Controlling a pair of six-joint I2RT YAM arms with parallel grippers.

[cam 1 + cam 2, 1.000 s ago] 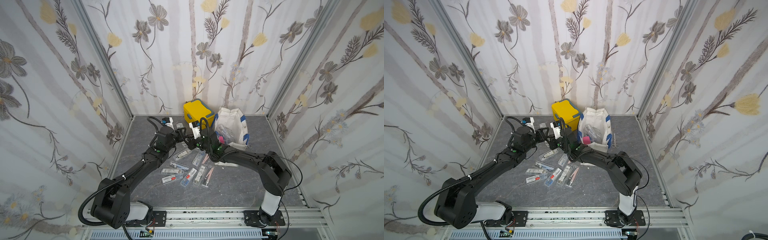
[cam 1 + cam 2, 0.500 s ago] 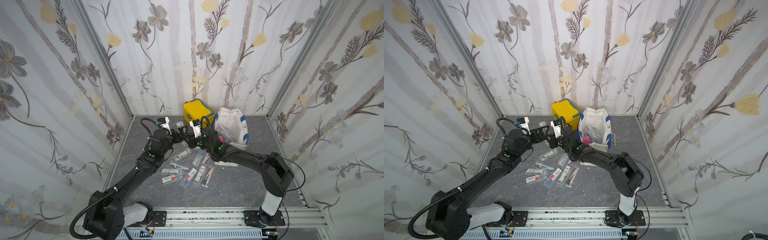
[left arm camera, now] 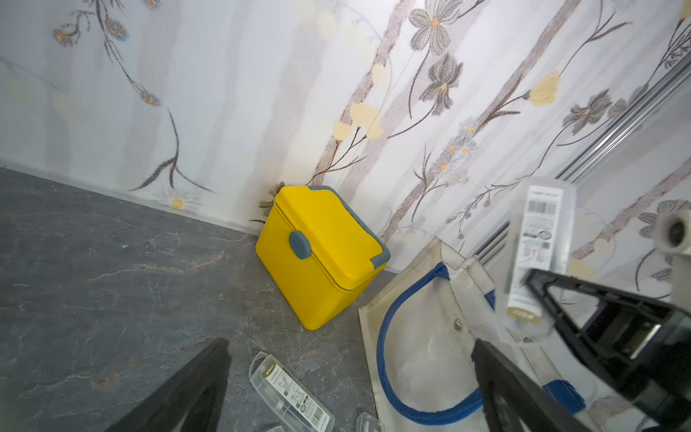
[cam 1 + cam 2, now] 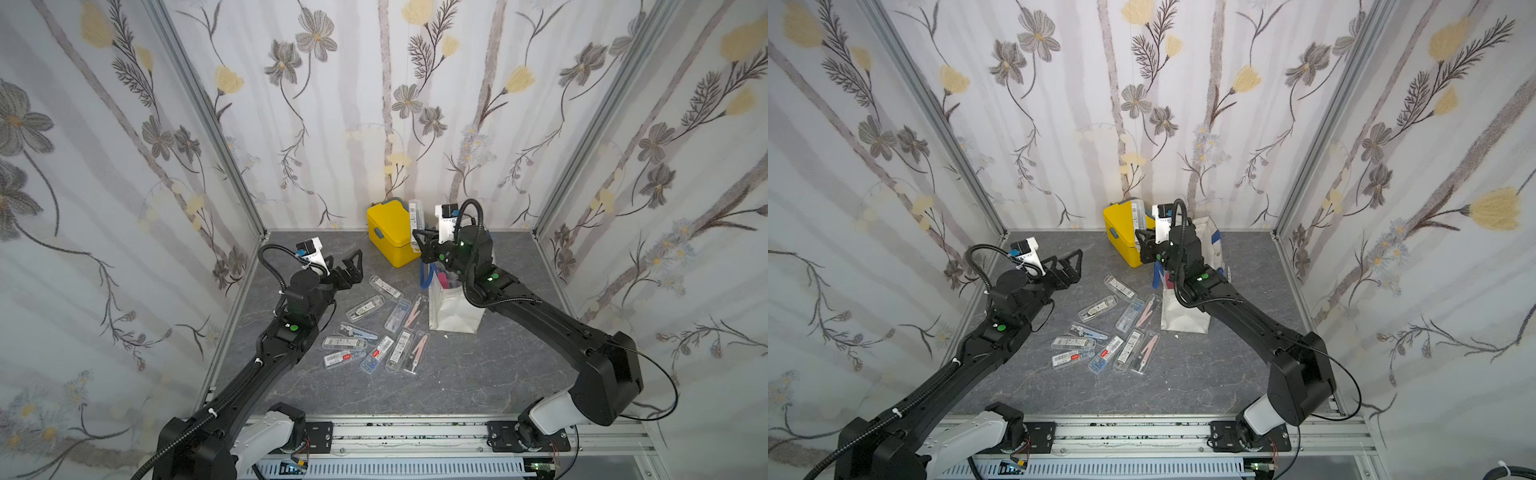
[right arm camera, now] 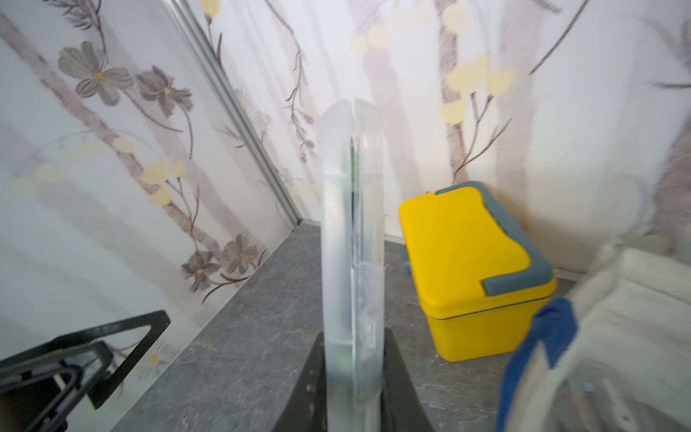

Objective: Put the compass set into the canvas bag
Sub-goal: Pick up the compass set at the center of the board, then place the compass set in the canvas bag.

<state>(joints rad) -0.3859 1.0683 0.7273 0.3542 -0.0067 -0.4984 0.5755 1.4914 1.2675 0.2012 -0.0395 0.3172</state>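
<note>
On our right gripper (image 4: pixel 419 245) the jaws pinch one compass set (image 4: pixel 415 214) upright near the canvas bag (image 4: pixel 455 313), not yet inside. On our left gripper (image 4: pixel 347 264) they stand spread and empty, and many other sets (image 4: pixel 345 343) lie on the bench (image 4: pixel 457 374).

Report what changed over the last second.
The left gripper opened and drew back to its side, empty. The right gripper, shut on the compass case, lifted it upright beside the yellow box. The canvas bag and loose cases stayed put.
</note>
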